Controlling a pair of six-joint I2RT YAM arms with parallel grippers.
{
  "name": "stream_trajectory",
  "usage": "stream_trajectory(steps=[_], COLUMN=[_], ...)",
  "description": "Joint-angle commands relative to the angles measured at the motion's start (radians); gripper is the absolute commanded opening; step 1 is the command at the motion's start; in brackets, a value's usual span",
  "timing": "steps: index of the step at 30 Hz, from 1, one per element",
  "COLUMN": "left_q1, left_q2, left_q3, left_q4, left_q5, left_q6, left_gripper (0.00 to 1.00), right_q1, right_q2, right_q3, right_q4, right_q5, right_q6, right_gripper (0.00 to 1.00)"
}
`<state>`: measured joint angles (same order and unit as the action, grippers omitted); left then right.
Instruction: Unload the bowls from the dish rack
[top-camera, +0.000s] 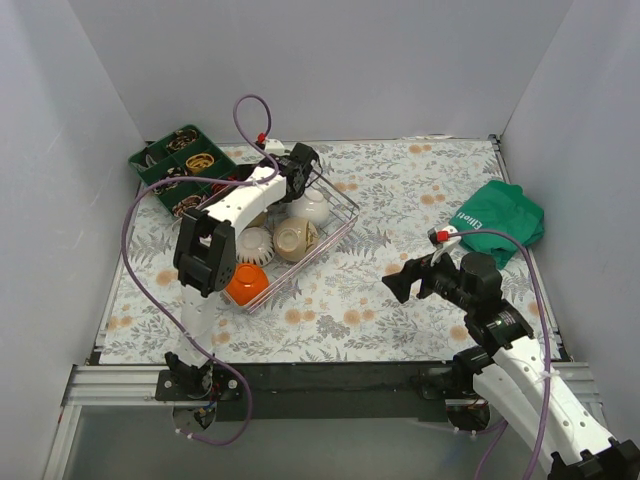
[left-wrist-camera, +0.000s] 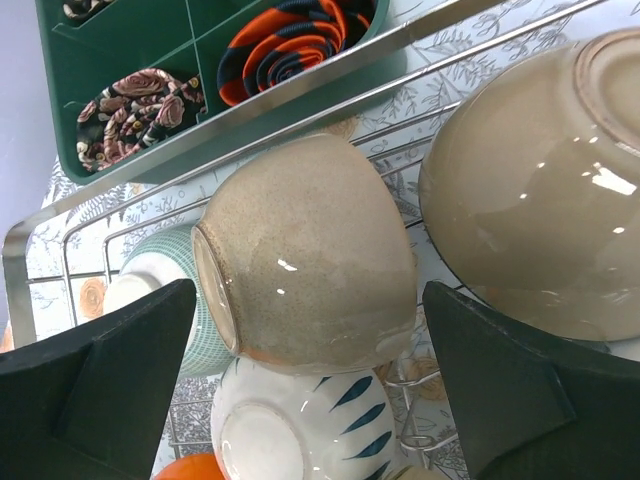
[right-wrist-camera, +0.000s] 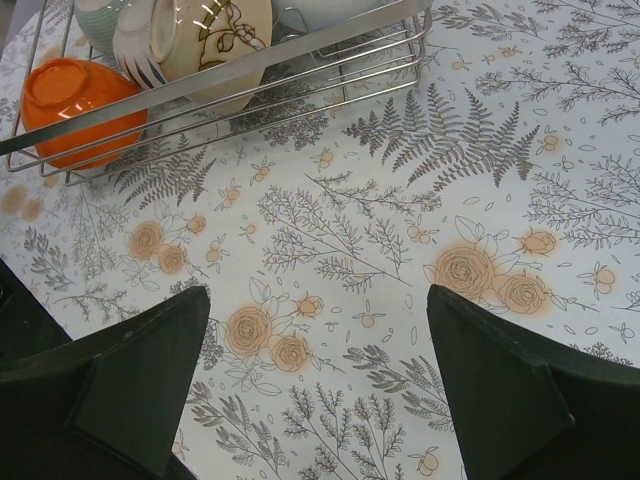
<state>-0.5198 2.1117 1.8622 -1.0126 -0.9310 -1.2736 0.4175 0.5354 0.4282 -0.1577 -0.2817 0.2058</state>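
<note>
The silver wire dish rack (top-camera: 335, 238) sits left of centre and holds several bowls: an orange one (top-camera: 246, 284), a white patterned one (top-camera: 254, 245), a beige leaf-painted one (top-camera: 296, 240) and a white one (top-camera: 312, 207). My left gripper (top-camera: 300, 165) hangs over the rack's far end. In the left wrist view it (left-wrist-camera: 310, 300) is open, with its fingers either side of a speckled beige bowl (left-wrist-camera: 310, 240) lying on its side, apart from it. A large glossy beige bowl (left-wrist-camera: 540, 190) lies to its right and a white bowl with blue marks (left-wrist-camera: 300, 425) below it. My right gripper (top-camera: 405, 283) is open and empty above the table.
A green compartment tray (top-camera: 185, 160) of rolled ties stands behind the rack, close to the left arm. A green cloth (top-camera: 500, 220) lies at the right. In the right wrist view the rack (right-wrist-camera: 300, 48) and the orange bowl (right-wrist-camera: 75, 105) lie ahead. White walls enclose the table.
</note>
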Motion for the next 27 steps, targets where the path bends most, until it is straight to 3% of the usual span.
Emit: stream_trajectory(steps=[1,6,16,27], left_q1=[-0.012,-0.016,-0.016,-0.017], left_q2=[0.010,0.042,0.044,0.028], left_q3=[0.041,0.071,0.031,-0.015], left_q4=[-0.058,-0.109,-0.058,-0.031], left_q5=[-0.072,-0.100,-0.092,-0.065], left_q6=[-0.035,-0.067,-0.061,-0.070], left_gripper=[0.98,0.98,0.98,0.84], right_q1=[0.020,0.024,0.035,0.035], right_q2=[-0.015,-0.026,-0.037,-0.041], right_q3=[-0.006,-0.014,-0.020,-0.019], right_q4=[0.033,0.038,0.044,0.043], right_q5=[0.027,0.032,0.032,0.009], right_q6=[-0.013,-0.011,-0.013,-0.013], right_gripper=[0.99,0.99,0.99,0.99])
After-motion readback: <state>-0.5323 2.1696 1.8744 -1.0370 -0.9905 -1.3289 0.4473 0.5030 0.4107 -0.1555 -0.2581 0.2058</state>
